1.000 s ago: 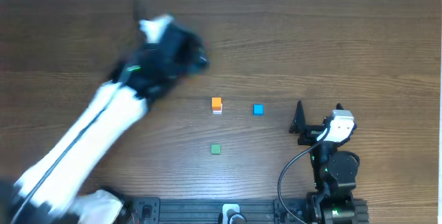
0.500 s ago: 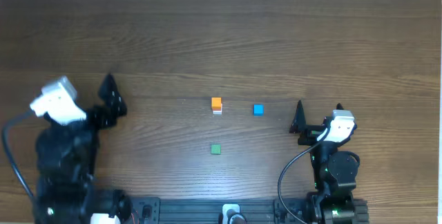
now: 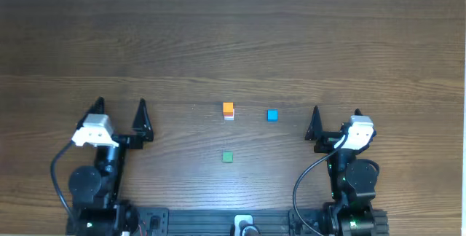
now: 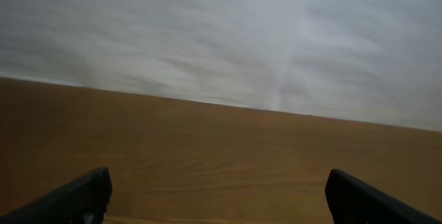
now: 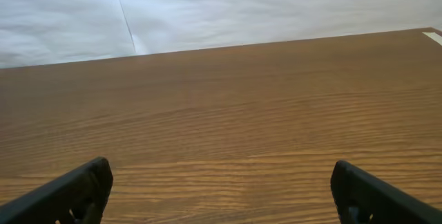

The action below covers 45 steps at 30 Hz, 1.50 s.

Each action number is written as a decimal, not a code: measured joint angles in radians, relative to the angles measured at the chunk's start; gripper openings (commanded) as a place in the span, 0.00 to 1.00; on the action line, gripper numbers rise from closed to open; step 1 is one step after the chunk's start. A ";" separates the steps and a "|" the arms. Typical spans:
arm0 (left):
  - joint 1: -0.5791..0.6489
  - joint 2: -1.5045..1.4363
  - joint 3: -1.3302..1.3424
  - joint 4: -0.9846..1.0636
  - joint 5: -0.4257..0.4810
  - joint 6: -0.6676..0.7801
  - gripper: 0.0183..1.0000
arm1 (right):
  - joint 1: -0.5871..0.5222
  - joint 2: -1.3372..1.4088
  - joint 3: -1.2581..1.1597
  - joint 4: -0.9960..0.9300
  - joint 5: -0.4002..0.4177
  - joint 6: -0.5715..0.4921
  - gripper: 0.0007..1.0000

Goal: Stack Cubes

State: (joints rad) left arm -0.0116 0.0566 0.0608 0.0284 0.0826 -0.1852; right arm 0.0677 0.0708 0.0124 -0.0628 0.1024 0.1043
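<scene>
An orange cube [image 3: 228,108] sits on top of a white cube [image 3: 229,116] near the table's middle. A blue cube [image 3: 271,115] lies to its right, apart from it. A green cube [image 3: 227,157] lies nearer the front, below the stack. My left gripper [image 3: 119,111] stands open at the left, well away from the cubes, with nothing between its fingers [image 4: 76,200]. My right gripper [image 3: 335,115] stands open at the right, a little beyond the blue cube, also with nothing between its fingers [image 5: 69,193].
The wooden table [image 3: 233,39] stretches bare behind the cubes. Both arm bases and a black rail [image 3: 233,221] run along the front edge. A pale wall [image 5: 276,3] stands past the table's far edge.
The left arm has drawn back from the far left of the table to its base, and its gripper now rests open near the front left. The right arm and the cubes have not moved.
</scene>
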 measured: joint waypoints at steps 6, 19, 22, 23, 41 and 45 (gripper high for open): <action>0.000 -0.034 -0.047 -0.082 0.054 0.006 1.00 | 0.000 0.000 0.000 0.000 0.000 0.000 0.99; 0.000 -0.035 -0.050 -0.092 0.064 0.006 1.00 | 0.000 0.000 0.000 0.000 0.000 0.000 0.99; 0.000 -0.035 -0.050 -0.092 0.064 0.006 1.00 | 0.000 0.000 0.000 0.000 0.000 0.001 0.99; 0.000 -0.035 -0.050 -0.091 0.064 0.006 1.00 | 0.000 0.000 0.000 0.000 0.000 0.001 0.99; 0.000 -0.035 -0.050 -0.091 0.065 0.006 1.00 | 0.000 0.002 0.038 0.077 -0.379 0.273 0.99; 0.000 -0.036 -0.050 -0.091 0.065 0.006 1.00 | 0.000 0.035 0.134 -0.037 -0.491 0.292 0.99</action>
State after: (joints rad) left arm -0.0116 0.0204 0.0109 -0.0628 0.1474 -0.1787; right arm 0.0681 0.1059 0.1463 -0.0994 -0.3889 0.3965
